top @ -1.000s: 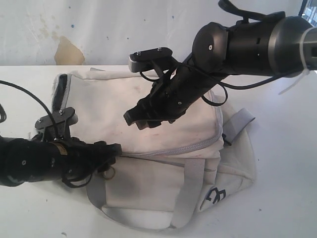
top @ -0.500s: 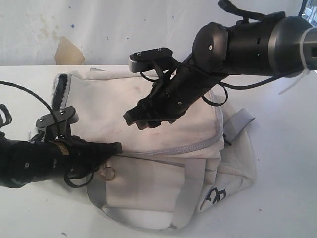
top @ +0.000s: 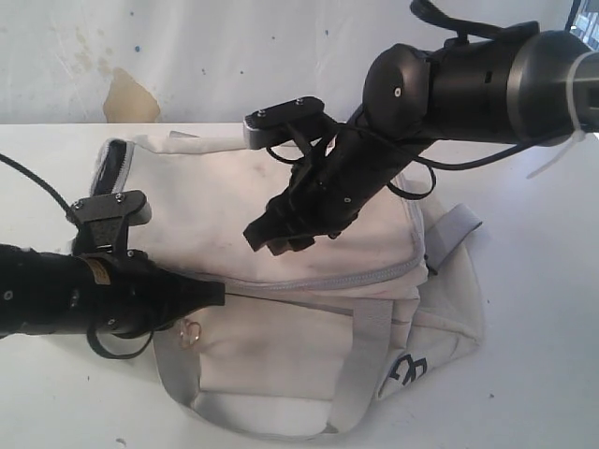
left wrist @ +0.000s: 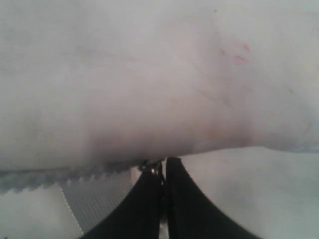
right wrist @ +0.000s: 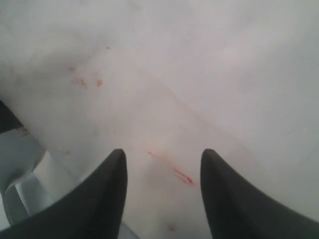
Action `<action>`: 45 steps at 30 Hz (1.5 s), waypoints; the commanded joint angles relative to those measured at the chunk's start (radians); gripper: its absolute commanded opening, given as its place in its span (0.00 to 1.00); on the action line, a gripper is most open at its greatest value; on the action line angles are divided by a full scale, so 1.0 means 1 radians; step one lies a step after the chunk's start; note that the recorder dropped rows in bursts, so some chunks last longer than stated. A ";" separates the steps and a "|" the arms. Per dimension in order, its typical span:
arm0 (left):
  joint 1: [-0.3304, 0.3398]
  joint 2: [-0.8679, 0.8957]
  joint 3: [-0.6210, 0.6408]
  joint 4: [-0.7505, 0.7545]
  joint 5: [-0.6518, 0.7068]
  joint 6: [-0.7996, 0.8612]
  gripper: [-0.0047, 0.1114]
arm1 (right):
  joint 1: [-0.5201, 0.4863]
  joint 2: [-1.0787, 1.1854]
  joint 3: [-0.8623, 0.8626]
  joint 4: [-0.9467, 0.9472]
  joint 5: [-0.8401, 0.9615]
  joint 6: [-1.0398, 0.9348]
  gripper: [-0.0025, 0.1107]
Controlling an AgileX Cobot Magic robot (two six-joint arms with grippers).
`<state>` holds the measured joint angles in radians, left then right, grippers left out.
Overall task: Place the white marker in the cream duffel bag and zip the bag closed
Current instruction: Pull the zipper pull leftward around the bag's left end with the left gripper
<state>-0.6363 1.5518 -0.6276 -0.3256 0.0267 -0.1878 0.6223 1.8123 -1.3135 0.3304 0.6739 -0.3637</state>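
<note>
Your left hand (top: 220, 293) has just snapped shut at the zip line of the cream duffel bag (top: 234, 187) — seemingly on the zip pull (left wrist: 149, 167), so zipping can start. Your right hand (top: 267, 241) hangs parted above. The white marker is unseen — likely inside.

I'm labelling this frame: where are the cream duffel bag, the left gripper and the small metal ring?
cream duffel bag (top: 271, 346): exterior view, front side panel.
left gripper (top: 219, 294): exterior view, shut fingertips.
small metal ring (top: 190, 333): exterior view, the loop itself.
</note>
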 commanded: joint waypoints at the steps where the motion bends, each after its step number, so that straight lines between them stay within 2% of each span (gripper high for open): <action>1: -0.004 -0.052 -0.003 0.012 0.034 0.030 0.04 | -0.007 -0.008 -0.002 -0.010 0.012 -0.165 0.41; 9: -0.004 -0.069 -0.003 0.031 0.033 0.031 0.04 | -0.007 -0.008 -0.002 -0.010 0.024 -0.288 0.41; 11: -0.004 -0.091 -0.003 0.044 0.012 0.025 0.04 | -0.002 -0.008 -0.002 -0.004 0.095 -0.341 0.41; 15: 0.021 -0.115 -0.041 0.047 0.155 -0.018 0.04 | -0.002 -0.008 -0.001 0.018 0.133 -0.418 0.41; 17: 0.056 -0.116 -0.069 0.049 0.233 -0.014 0.04 | -0.002 -0.006 -0.001 0.067 0.105 -0.441 0.49; 20: 0.068 -0.119 -0.110 0.051 0.335 0.019 0.04 | 0.006 -0.006 -0.001 0.135 0.056 -0.506 0.61; 22: 0.068 -0.119 -0.143 0.051 0.397 0.082 0.04 | 0.024 -0.004 -0.001 0.152 0.017 -0.508 0.62; 26: 0.068 -0.119 -0.173 0.051 0.426 0.188 0.04 | 0.076 0.023 -0.001 0.169 -0.034 -0.534 0.62; 30: 0.068 -0.119 -0.177 0.072 0.441 0.193 0.04 | 0.096 0.033 -0.001 0.169 -0.041 -0.534 0.62; 32: 0.068 -0.119 -0.177 0.081 0.443 0.188 0.04 | 0.096 0.033 -0.001 0.169 -0.058 -0.534 0.57; 35: 0.068 -0.119 -0.177 0.081 0.445 0.188 0.04 | 0.096 0.033 -0.001 0.142 -0.063 -0.532 0.42; 38: 0.077 -0.121 -0.177 0.079 0.453 0.188 0.04 | 0.096 0.033 -0.001 0.089 -0.039 -0.530 0.15; 40: 0.086 -0.125 -0.177 0.079 0.460 0.188 0.04 | 0.094 0.033 -0.001 0.058 -0.024 -0.520 0.05; 45: 0.142 -0.148 -0.177 0.061 0.520 0.163 0.04 | 0.083 0.033 -0.001 0.001 0.020 -0.462 0.02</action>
<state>-0.5246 1.4262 -0.7968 -0.2561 0.5048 0.0000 0.7187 1.8453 -1.3135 0.3832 0.6486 -0.8484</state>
